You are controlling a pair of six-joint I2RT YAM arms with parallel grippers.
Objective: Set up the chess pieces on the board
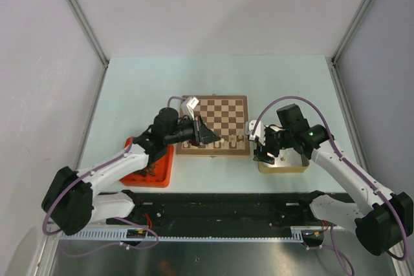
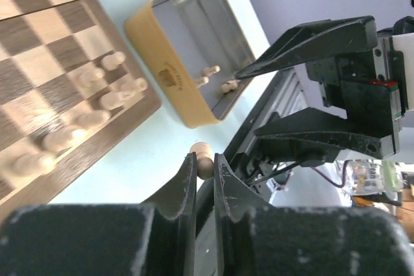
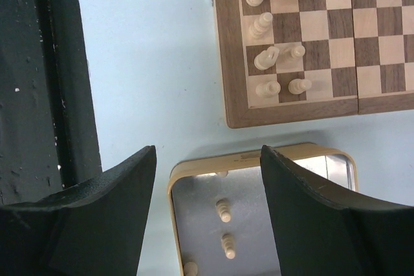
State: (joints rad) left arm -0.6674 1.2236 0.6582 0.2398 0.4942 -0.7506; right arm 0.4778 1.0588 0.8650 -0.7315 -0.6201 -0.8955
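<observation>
The chessboard (image 1: 223, 111) lies mid-table, with several pale beige pieces (image 1: 228, 140) standing along its near right rows; they also show in the right wrist view (image 3: 266, 56) and the left wrist view (image 2: 97, 105). My left gripper (image 2: 206, 159) is shut on a pale beige piece (image 2: 204, 157) and hovers over the board's near edge (image 1: 210, 135). My right gripper (image 3: 207, 166) is open and empty above the gold tin (image 3: 194, 171), which holds a few pale pieces (image 3: 224, 210). The tin also shows in the top view (image 1: 284, 166).
A red tray (image 1: 152, 169) with dark pieces sits left of the board under my left arm. The black rail (image 1: 220, 201) runs along the table's near edge. My right gripper's open fingers (image 2: 310, 43) show close by in the left wrist view.
</observation>
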